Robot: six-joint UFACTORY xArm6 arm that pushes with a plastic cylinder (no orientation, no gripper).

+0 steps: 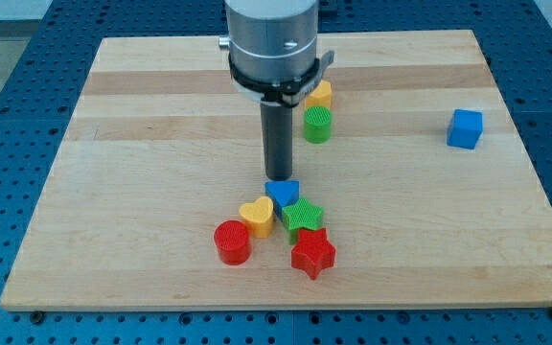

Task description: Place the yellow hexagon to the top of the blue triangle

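The yellow hexagon (320,94) lies near the view's top centre, partly hidden behind the arm's grey body. The blue triangle (283,192) lies lower, at the centre of the board, in a cluster of blocks. My tip (278,178) stands right at the top edge of the blue triangle, seemingly touching it. The tip is well below and a little left of the yellow hexagon.
A green cylinder (317,125) sits just below the yellow hexagon. A yellow heart (257,216), green star (303,216), red star (312,253) and red cylinder (231,241) crowd around and below the blue triangle. A blue cube (465,127) sits far right on the wooden board (142,144).
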